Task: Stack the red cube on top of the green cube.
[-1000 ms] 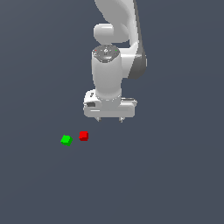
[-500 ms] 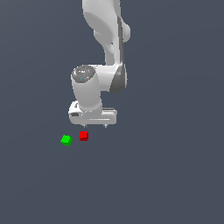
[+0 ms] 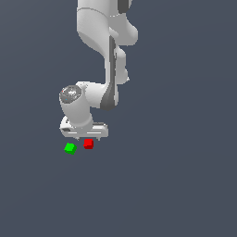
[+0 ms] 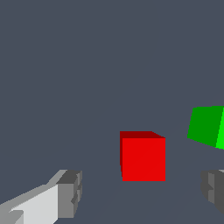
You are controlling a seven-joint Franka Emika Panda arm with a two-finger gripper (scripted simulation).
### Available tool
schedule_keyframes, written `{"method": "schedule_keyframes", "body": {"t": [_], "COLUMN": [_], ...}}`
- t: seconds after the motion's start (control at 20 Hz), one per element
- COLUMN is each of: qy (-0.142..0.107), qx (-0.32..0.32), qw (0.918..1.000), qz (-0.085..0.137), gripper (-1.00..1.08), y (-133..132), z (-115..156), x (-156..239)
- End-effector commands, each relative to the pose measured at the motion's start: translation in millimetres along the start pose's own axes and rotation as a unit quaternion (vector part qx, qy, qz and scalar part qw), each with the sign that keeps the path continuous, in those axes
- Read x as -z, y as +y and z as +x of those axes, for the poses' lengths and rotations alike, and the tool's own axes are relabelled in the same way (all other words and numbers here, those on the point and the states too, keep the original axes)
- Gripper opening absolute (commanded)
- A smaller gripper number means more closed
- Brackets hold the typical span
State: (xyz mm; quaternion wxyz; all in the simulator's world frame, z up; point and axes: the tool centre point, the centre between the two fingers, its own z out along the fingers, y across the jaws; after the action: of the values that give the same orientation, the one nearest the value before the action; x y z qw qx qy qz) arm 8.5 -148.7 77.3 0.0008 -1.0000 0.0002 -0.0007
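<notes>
Gripper (image 3: 88, 138) hangs low over the floor (image 3: 176, 185), jaws spread wide and holding nothing; in the wrist view one grey pad (image 4: 70, 194) shows on one side, the other pad at the opposite edge, w/ the red cube (image 4: 143, 156) in the gap between them but not touching either.

Red cube (image 3: 88, 144) sits on the floor just under the fingertips in the exterior view. Green cube (image 3: 70, 148) lies just beside it, toward the exterior view's left, a small gap between the two, also on the floor. In the wrist view the green cube (image 4: 207, 126) is partly cut off at the edge, turned at an angle vs the red one.

Step, by my read: approach/pre-grasp on red; nothing lifted yet, stacking not begun. Next move prob. calls for a short drop so pads bracket the red cube's sides, then close, lift clear, shift over green and set down square. Risk: green is close, so one finger could nudge it on the way down; the angle mismatch may need a wrist turn before release.

Containers: none visible, just bare floor, the arm and two cubes.
</notes>
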Motion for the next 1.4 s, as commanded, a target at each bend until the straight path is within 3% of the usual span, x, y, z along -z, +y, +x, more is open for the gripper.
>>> {"method": "schedule_keyframes", "body": {"t": [0.0,0.35,1.1,1.15,1.35], "qy": [0.000,-0.001,-0.001,-0.001,-0.001], "qx": [0.002,0.001,0.002,0.002,0.002], "qw": [1.0000,1.0000,1.0000,1.0000,1.0000], "qz": [-0.001,-0.001,-0.001,-0.001,-0.001], "gripper": [1.00,1.00,1.00,-1.00,-1.00], "y": [6.9,8.6,9.8,9.8,9.8], "z": [0.8,0.3,2.0,2.0,2.0], "x": [-5.4,-9.8,-57.4,-57.4,-57.4]}}
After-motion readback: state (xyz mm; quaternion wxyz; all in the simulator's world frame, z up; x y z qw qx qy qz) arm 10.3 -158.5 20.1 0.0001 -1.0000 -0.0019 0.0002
